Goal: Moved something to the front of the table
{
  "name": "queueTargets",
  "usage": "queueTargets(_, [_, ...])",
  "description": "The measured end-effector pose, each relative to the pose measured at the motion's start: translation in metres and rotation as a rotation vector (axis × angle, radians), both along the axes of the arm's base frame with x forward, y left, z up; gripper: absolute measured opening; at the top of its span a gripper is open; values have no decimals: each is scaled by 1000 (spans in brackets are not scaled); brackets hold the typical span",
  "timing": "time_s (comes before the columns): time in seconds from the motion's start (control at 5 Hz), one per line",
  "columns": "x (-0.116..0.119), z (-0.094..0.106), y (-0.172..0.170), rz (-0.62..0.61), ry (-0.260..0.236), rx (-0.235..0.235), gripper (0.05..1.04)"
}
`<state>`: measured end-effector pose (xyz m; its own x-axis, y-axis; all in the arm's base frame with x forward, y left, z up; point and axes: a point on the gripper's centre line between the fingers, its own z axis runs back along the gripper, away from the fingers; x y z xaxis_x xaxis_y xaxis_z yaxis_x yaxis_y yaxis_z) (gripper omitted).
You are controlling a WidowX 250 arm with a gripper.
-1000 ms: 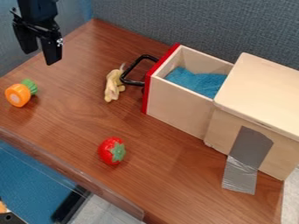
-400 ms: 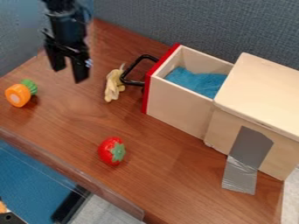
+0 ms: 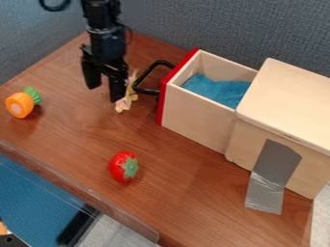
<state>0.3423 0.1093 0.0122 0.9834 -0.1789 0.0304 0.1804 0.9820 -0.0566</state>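
Observation:
The black gripper point(image 3: 105, 91) hangs over the back left of the table point(image 3: 174, 166), open, with nothing between its fingers. Its right finger overlaps part of a small yellowish toy animal point(image 3: 130, 98), which lies beside the black drawer handle; whether they touch I cannot tell. An orange carrot toy point(image 3: 20, 105) with a green top lies at the left edge. Nearer the front edge sits a red strawberry toy point(image 3: 120, 166) with a green leaf.
At the right stands a wooden box point(image 3: 283, 111) with grey tape on its side. Its red-fronted drawer point(image 3: 197, 116) is pulled out, holds blue cloth point(image 3: 218, 90), and its black handle point(image 3: 147, 91) sticks out leftward. A clear rail point(image 3: 77, 193) runs along the front left edge.
From the upper left, the gripper has moved right and down in the view to beside the toy animal. The toys and the drawer have stayed put.

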Motion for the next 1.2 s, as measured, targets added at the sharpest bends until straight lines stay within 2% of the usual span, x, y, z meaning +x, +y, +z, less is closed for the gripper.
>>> queueTargets(0.4, [7,-12,-21,-4,10,-7,1000])
queueTargets(0.6, [10,-22,-17,18,4,17,1000])
queueTargets(0.8, [21,-27,-9,56,-23,48,947])
queueTargets(1.0, [30,-28,2,75,-37,82,659])
queueTargets(1.2, [25,-29,8,87,-28,86,360])
